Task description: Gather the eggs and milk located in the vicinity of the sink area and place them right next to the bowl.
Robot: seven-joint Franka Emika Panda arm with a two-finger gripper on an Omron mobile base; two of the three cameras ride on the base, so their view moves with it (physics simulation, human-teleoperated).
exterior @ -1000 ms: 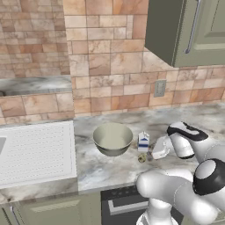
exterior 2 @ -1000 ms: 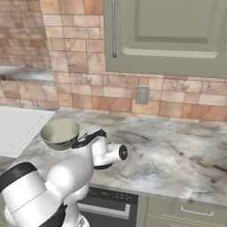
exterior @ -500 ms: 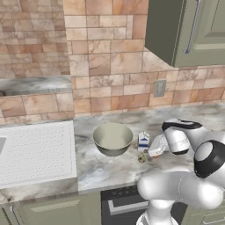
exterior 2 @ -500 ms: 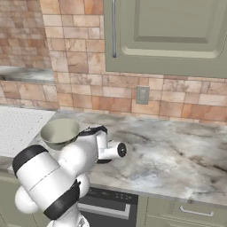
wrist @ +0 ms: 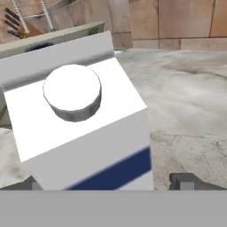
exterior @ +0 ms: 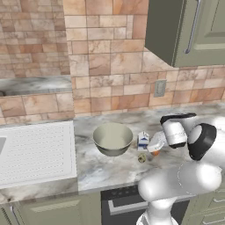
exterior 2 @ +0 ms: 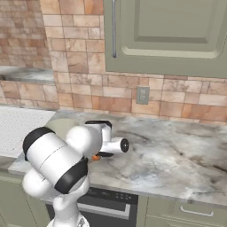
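The white milk carton point(exterior: 143, 141) with its blue mark stands on the counter just right of the pale grey-green bowl point(exterior: 113, 138). In front of the carton lies the speckled olive egg point(exterior: 142, 158). The orange egg point(exterior: 155, 152) sits to its right, partly under my hand, and it peeks out below the arm as an orange spot point(exterior 2: 95, 157). My gripper point(exterior: 151, 145) is open, right next to the carton. Seen from the hand, the milk point(wrist: 84, 128) looms close between the spread fingertips point(wrist: 184, 181), with a gap on the right side.
The white ribbed sink point(exterior: 35, 151) takes up the counter's left end. Marble counter point(exterior 2: 177, 155) stretches free to the right. A brick wall with an outlet point(exterior: 159, 88) stands behind, cabinets point(exterior: 193, 30) hang above, and an oven front point(exterior: 118, 204) sits below the edge.
My arm has folded, its wrist and elbow swinging right, while the hand edged slightly up toward the milk. The carton, both eggs and the bowl have stayed put.
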